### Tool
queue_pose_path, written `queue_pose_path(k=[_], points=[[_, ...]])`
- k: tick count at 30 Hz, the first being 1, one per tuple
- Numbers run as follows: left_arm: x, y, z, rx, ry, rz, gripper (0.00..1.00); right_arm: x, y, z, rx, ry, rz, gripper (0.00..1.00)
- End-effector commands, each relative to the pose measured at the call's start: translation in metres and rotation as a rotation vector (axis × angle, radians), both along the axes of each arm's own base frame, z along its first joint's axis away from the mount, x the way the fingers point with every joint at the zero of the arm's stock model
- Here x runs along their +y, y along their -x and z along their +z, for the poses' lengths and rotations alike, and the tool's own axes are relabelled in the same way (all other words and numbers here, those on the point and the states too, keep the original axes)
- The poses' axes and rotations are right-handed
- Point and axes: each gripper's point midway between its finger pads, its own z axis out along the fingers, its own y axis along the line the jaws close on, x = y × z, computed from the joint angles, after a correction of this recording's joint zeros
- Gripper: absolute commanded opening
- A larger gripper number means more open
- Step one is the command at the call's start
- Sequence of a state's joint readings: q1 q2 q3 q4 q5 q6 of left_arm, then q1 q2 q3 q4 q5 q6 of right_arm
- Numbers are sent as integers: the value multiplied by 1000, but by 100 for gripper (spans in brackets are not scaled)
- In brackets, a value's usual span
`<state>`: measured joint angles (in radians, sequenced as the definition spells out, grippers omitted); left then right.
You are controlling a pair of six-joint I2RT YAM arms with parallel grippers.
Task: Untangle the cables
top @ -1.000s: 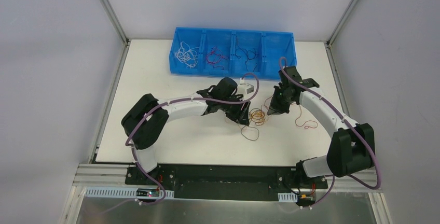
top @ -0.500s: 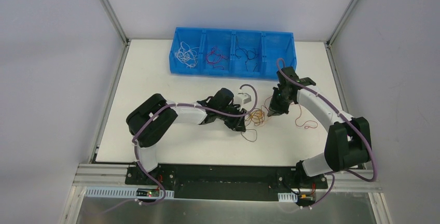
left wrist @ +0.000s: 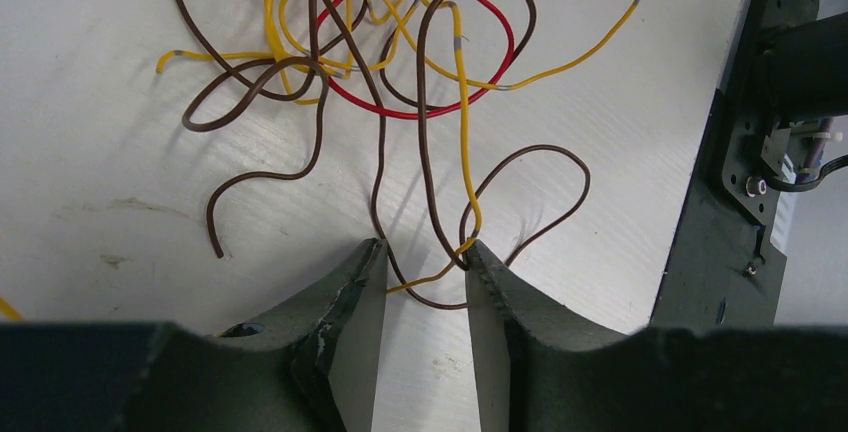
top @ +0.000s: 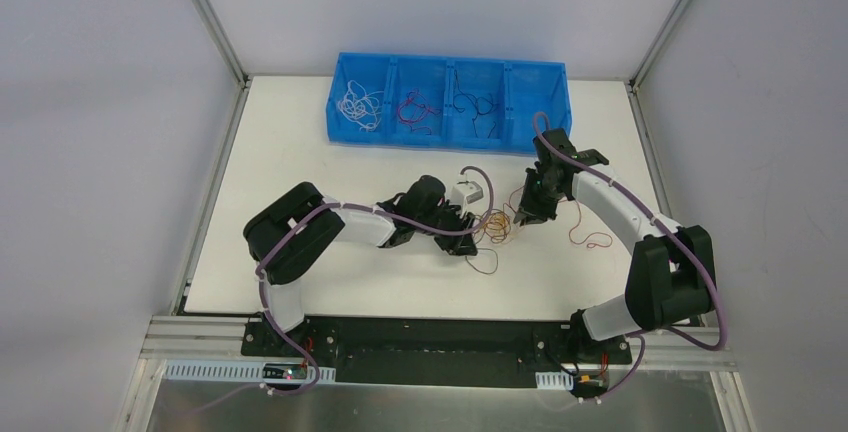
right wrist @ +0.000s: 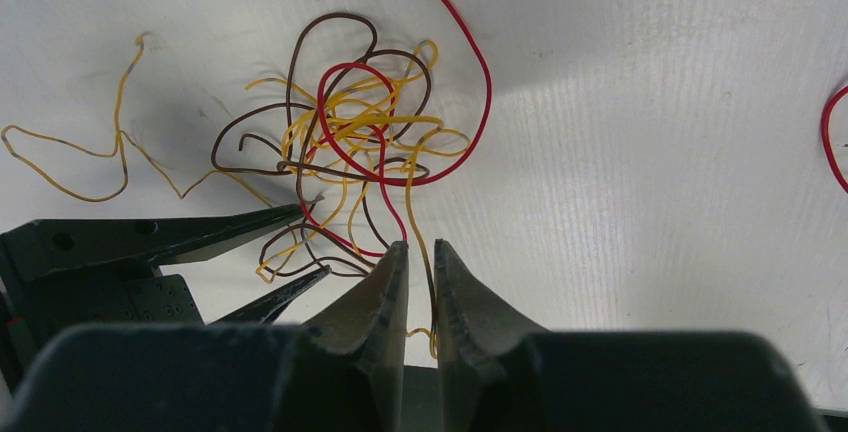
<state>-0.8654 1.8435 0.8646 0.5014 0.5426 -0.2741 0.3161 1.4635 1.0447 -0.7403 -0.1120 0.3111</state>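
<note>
A tangle of thin yellow, brown and red cables (top: 495, 227) lies on the white table between my two grippers. It also shows in the left wrist view (left wrist: 380, 42) and the right wrist view (right wrist: 360, 132). My left gripper (top: 470, 242) is open at the tangle's left edge. A brown loop and a yellow strand (left wrist: 440, 272) lie between its jaws (left wrist: 425, 252). My right gripper (top: 520, 217) sits at the tangle's right edge. Its jaws (right wrist: 420, 247) stand a narrow gap apart, with one yellow strand (right wrist: 432, 292) running between them.
A blue bin (top: 450, 140) with four compartments stands at the back, holding sorted white, red and black wires. A loose red wire (top: 590, 237) lies right of the right gripper. A brown loop (top: 485, 260) trails toward the front. A yellow strand (right wrist: 90, 152) lies apart.
My left arm has lowered its gripper beside the tangle. My right gripper shifted slightly a second ago and has since held still.
</note>
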Motion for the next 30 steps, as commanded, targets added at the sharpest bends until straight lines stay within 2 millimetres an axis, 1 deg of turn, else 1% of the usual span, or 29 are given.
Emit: queue_pose_path(k=[1, 3, 5, 10, 12, 14, 15, 18, 19, 21, 23, 26, 28, 30], points=[[-6, 7, 33, -82, 94, -63, 34, -3, 0, 9, -25, 7, 3, 24], [-2, 10, 36, -96, 98, -66, 34, -4, 1, 11, -26, 5, 5, 29], [3, 11, 35, -107, 90, -62, 34, -3, 1, 15, -34, -1, 5, 38], [3, 7, 34, -118, 82, -41, 21, -1, 7, 31, -67, -33, 12, 59], [2, 6, 36, -122, 85, -33, 17, 2, 11, 38, -79, -57, 13, 63], [1, 6, 34, -123, 84, -27, 16, 3, 18, 40, -75, -77, 12, 65], [1, 6, 33, -123, 83, -27, 17, 4, 22, 42, -78, -89, 12, 66], [0, 5, 27, -111, 73, -21, 26, 6, 34, 42, -66, -115, 20, 69], [0, 4, 26, -110, 71, -17, 29, 6, 37, 41, -60, -117, 24, 69], [-3, 4, 24, -109, 74, -17, 32, 5, 45, 38, -42, -113, 29, 68], [-6, 4, 22, -108, 75, -18, 32, 6, 52, 33, -28, -121, 31, 65], [-11, 3, 19, -104, 72, -23, 30, 11, 61, 25, -10, -132, 39, 62], [-13, 4, 16, -100, 68, -28, 27, 14, 66, 19, 0, -135, 45, 60], [-13, 5, 17, -101, 69, -27, 24, 17, 71, 12, 8, -135, 52, 60]])
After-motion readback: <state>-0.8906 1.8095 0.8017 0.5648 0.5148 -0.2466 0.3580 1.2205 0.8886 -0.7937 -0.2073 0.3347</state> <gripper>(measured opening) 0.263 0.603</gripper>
